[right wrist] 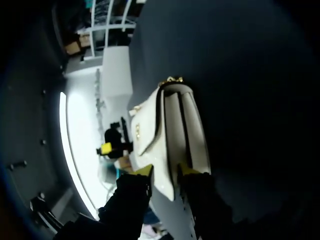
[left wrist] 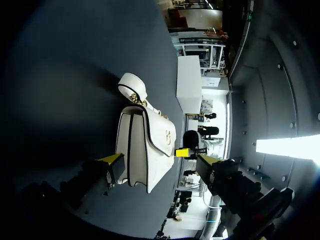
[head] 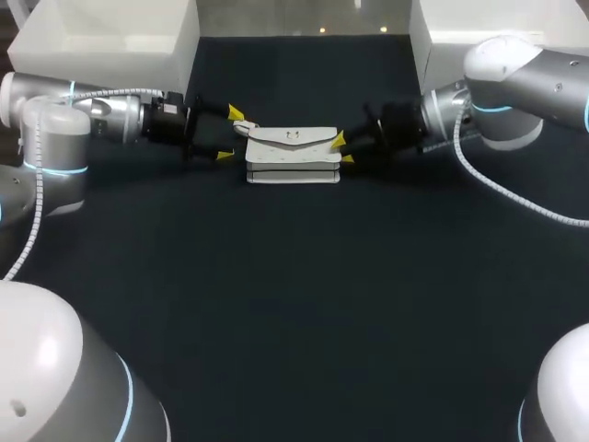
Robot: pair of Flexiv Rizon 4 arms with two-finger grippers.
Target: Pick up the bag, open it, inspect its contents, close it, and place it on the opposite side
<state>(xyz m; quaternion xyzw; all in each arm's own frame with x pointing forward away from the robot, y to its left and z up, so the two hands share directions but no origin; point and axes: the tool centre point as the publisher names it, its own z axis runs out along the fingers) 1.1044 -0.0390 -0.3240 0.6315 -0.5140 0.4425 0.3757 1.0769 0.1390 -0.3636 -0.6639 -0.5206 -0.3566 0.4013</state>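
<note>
Dark table (head: 294, 304) runs across the whole scene, with both arms low over its far half. The left arm (head: 101, 115) comes in level from its side. The left gripper (head: 230, 134) has its jaws spread wide just beside the left end of the bag (head: 293, 157), not gripping it. The right arm (head: 515, 78) reaches in level from the opposite side. The right gripper (head: 343, 149) has its jaws drawn narrow, pinching the bag's right end.

The bag sits on the table at mid-width, between the two grippers. It is white, its flap shut, with a gold clasp (left wrist: 168, 135) on the flap and a short looped strap (left wrist: 131, 85) at its left end.

Two white boxes (head: 110, 37) stand at the far corners, well apart from the bag.
</note>
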